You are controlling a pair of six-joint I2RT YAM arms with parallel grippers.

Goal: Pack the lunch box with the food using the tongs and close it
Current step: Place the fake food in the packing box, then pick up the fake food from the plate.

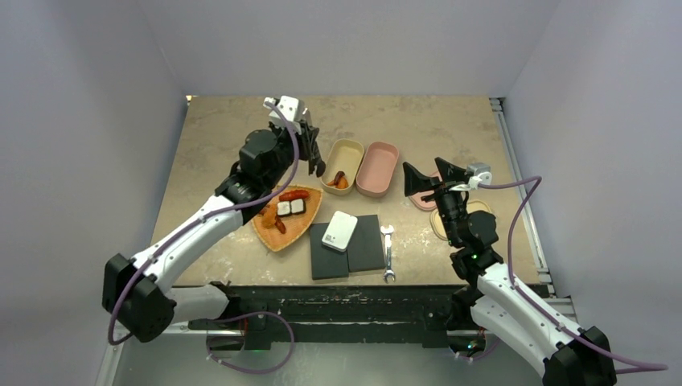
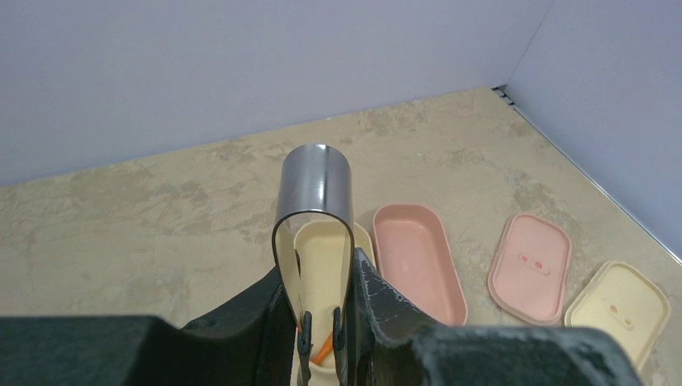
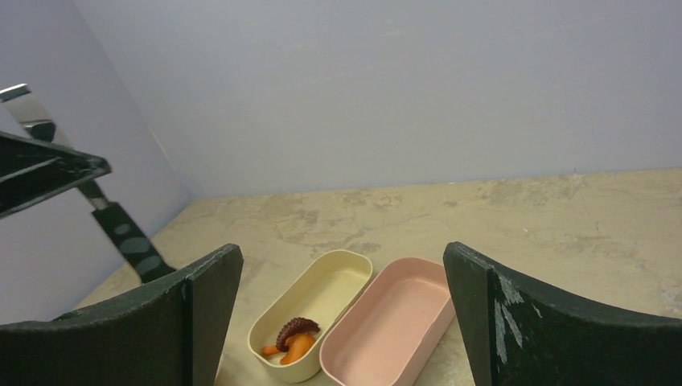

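My left gripper [image 1: 310, 145] [image 2: 322, 322] is shut on the tongs [image 1: 315, 158] [image 2: 315, 183], which point down over the cream lunch box [image 1: 343, 161] [image 2: 323, 256] [image 3: 320, 296]. The black tips stand slightly apart with nothing between them. Two pieces of food [image 1: 339, 180] [image 3: 296, 338], one dark red and curled, one orange, lie in the box's near end. More food [image 1: 286, 207] sits on an orange plate [image 1: 277, 239]. The pink lunch box [image 1: 378, 169] [image 2: 418, 257] [image 3: 390, 322] beside it holds nothing. My right gripper [image 1: 420, 178] [image 3: 342, 265] hangs open to the right of the boxes.
A pink lid [image 2: 531, 265] and a cream lid [image 2: 618, 305] lie right of the boxes, partly under the right arm in the top view. A white case [image 1: 339, 231] rests on black pads [image 1: 368, 245]. A silver wrench [image 1: 388, 253] lies beside them.
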